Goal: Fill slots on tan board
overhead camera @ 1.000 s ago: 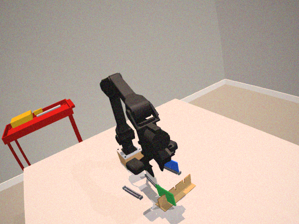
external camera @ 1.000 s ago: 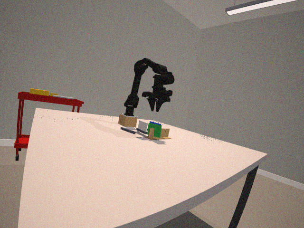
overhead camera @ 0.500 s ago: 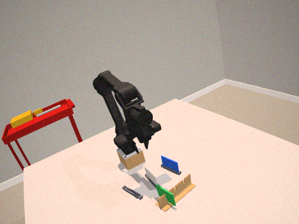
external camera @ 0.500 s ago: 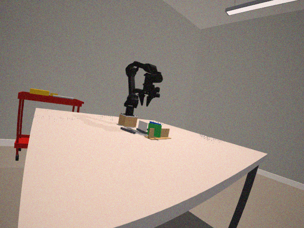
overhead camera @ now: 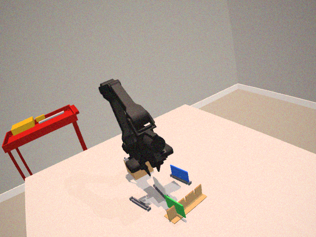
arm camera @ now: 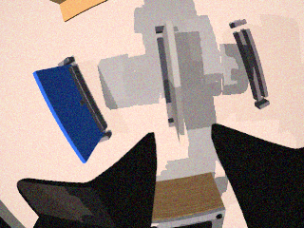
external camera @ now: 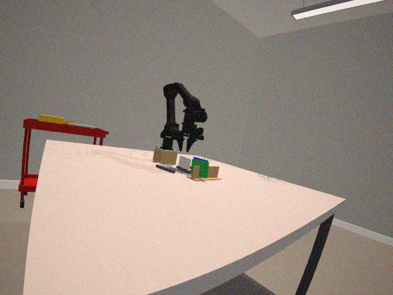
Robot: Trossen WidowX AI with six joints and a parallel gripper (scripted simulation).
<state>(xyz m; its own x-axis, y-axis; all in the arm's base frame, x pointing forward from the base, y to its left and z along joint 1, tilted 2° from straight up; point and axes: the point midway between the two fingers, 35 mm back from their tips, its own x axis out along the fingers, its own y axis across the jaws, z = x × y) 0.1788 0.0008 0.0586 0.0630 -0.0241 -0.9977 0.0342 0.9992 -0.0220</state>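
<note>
My gripper (overhead camera: pixel 154 173) (external camera: pixel 184 150) (arm camera: pixel 184 135), partly open and empty, hovers above the counter (overhead camera: pixel 89 178) (external camera: pixel 158 222) near a white board (overhead camera: pixel 159 185) (external camera: pixel 185 162) (arm camera: pixel 173 71) upright in its holder. A green board (overhead camera: pixel 175 206) (external camera: pixel 199 168) stands crosswise in the tan board (overhead camera: pixel 195 197) (external camera: pixel 213 171); a blue board (overhead camera: pixel 179 173) (external camera: pixel 201 158) (arm camera: pixel 71 111) sits in another holder (overhead camera: pixel 180 179) (arm camera: pixel 89 99).

Three colored boards (overhead camera: pixel 178 173) (external camera: pixel 199 168) (arm camera: pixel 71 111), three dark holders (overhead camera: pixel 139 203) (external camera: pixel 164 168) (arm camera: pixel 252 68), one tan board (overhead camera: pixel 192 200) (external camera: pixel 214 171).

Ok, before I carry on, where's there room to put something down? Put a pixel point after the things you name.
In the top view: right of the blue board (overhead camera: pixel 179 173) (external camera: pixel 200 158) (arm camera: pixel 71 111), toward the table's right edge; and left of the unfilled holder (overhead camera: pixel 140 203) (external camera: pixel 165 168) (arm camera: pixel 252 66). It's crowded around the white board (overhead camera: pixel 158 184) (external camera: pixel 185 162) (arm camera: pixel 174 57), between blue and green (overhead camera: pixel 176 206) (external camera: pixel 199 168).
</note>
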